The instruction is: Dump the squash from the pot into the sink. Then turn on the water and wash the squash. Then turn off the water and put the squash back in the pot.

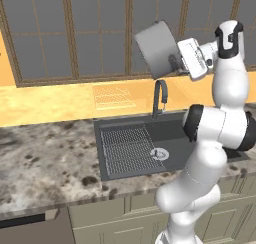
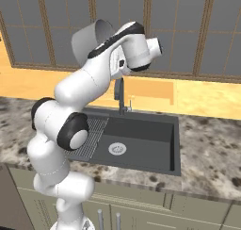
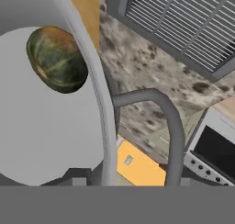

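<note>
Squash (image 3: 57, 58) inside pot (image 3: 50, 126), beside pincer

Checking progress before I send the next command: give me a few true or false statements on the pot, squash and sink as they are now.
1. The pot is held up in the air above the sink, tilted. True.
2. The squash lies in the sink basin. False: it is inside the pot, against the wall.
3. Water runs from the faucet. False: no stream is visible.
4. The gripper holds the pot at its rim, by a loop handle. True.
5. The sink's drain is uncovered. True.
</note>
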